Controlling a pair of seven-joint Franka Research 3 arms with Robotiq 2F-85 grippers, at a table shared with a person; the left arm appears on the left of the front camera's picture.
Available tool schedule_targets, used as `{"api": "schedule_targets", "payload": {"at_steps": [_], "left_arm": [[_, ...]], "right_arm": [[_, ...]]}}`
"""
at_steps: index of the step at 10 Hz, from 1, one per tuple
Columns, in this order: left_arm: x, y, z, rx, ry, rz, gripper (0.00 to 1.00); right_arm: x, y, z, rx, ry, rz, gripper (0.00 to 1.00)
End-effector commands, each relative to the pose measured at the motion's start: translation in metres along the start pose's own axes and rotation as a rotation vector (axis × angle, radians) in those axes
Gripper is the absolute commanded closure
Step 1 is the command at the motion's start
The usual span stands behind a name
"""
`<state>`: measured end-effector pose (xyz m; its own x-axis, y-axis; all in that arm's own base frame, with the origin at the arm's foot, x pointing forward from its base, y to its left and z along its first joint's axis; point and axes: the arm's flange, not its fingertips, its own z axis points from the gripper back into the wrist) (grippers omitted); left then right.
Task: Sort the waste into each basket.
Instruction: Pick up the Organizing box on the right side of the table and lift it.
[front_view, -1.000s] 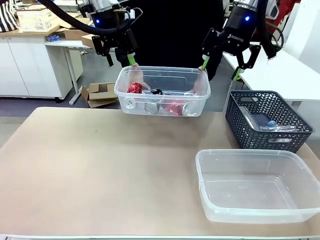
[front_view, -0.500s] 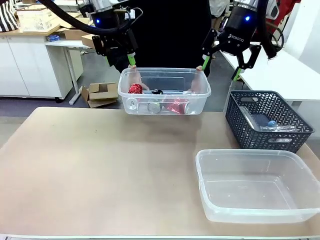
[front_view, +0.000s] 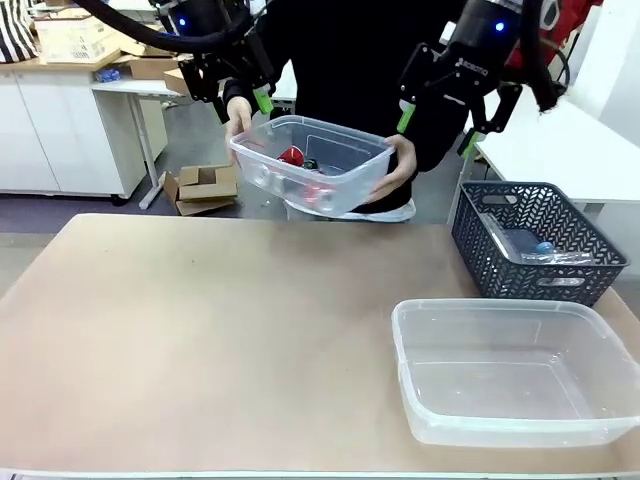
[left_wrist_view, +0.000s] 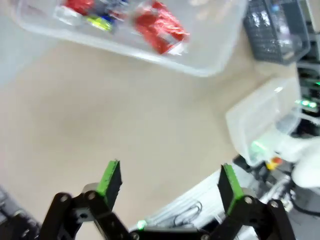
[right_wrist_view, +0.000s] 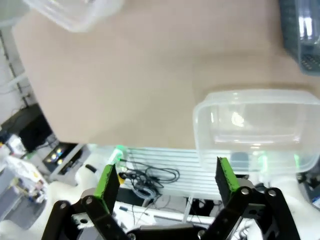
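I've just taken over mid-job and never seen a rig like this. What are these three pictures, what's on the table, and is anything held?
Two white robot arms share a table with a person. The front picture looks across the table from the robot's side. The other two come from a camera on each wrist, looking along its green-tipped fingers. The left end effector and right end effector are open, holding nothing. The person's hands hold a tilted clear tub of cans at the table's far side. On the table sit an empty clear tub and a dark basket.
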<state>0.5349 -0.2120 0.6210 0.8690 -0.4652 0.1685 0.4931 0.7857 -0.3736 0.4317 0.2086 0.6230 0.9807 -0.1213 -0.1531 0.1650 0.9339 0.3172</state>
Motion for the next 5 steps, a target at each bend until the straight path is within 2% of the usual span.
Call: {"api": "schedule_targets", "payload": {"at_steps": [1,2,3,5], "left_arm": [[-0.068,-0.002,0.001,-0.028,-0.016,-0.052,0.0],[-0.09,-0.011,0.003,-0.041,-0.01,-0.092,0.0],[-0.119,-0.016,0.011,-0.122,-0.022,-0.179,0.0],[-0.164,-0.013,0.019,-0.196,-0.124,-0.194,0.0]], "right_arm": [[-0.052,-0.027,-0.007,0.065,0.009,0.081,0.0],[-0.079,-0.034,-0.003,0.077,0.013,0.1,0.0],[-0.118,-0.048,0.008,0.171,0.032,0.162,0.0],[-0.165,-0.092,0.017,0.288,-0.016,0.122,0.0]]}}
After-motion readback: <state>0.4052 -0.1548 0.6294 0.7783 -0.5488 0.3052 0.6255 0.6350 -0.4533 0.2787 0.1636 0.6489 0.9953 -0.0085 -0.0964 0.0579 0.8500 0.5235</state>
